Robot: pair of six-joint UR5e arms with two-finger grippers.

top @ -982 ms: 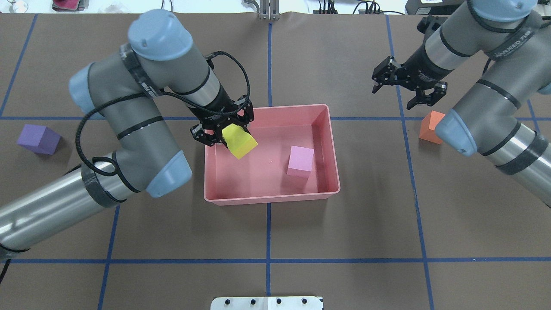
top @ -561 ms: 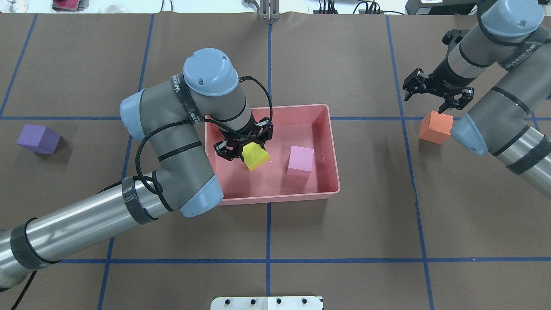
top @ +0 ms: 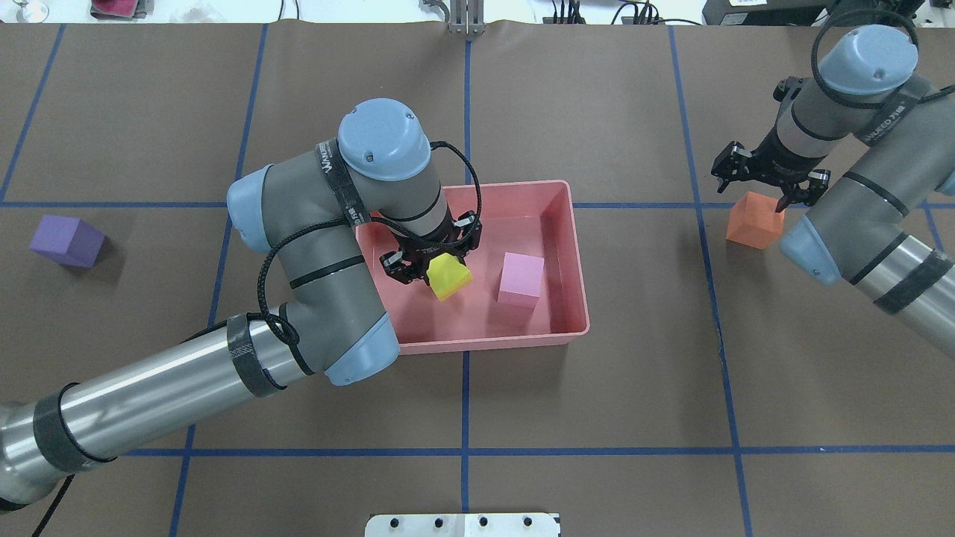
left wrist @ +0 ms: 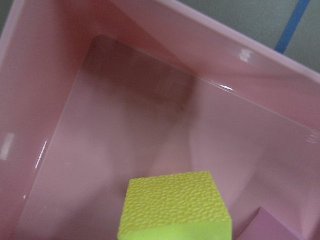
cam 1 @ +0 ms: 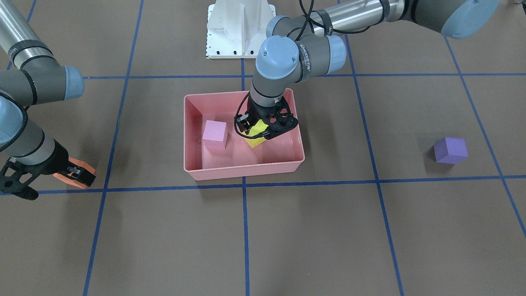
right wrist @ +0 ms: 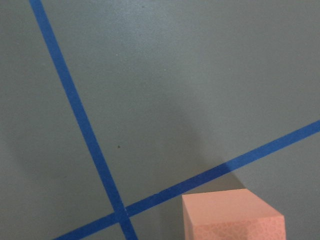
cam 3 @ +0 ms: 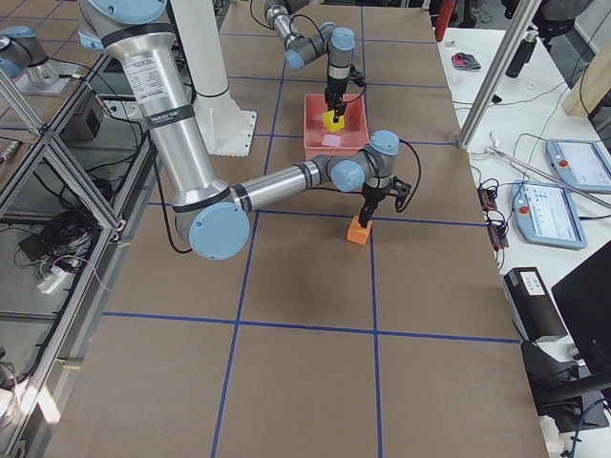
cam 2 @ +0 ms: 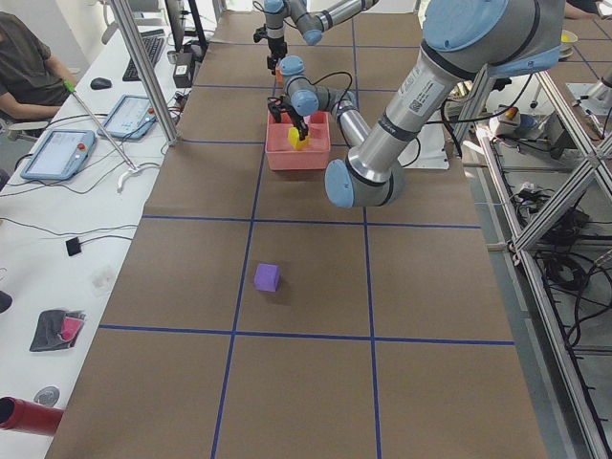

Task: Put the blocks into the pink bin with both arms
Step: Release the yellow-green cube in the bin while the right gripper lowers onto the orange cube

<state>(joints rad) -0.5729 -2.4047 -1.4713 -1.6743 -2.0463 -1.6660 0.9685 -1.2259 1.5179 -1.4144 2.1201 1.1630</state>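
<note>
While blue-gridded, brown tabletop [top: 597,388]; white desk [cam 2: 86,206] alongside, possibly with tablets [cam 2: 59,153].

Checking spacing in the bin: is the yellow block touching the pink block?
Apart. The overhead view shows bare pink bin floor between the yellow block and the pink block.

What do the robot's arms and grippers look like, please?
The left arm and right arm are grey tubes with light-blue joint caps, silver sections, black bands and white lettering. The left gripper and right gripper are black and two-fingered; a black cable loops beside the left arm.
</note>
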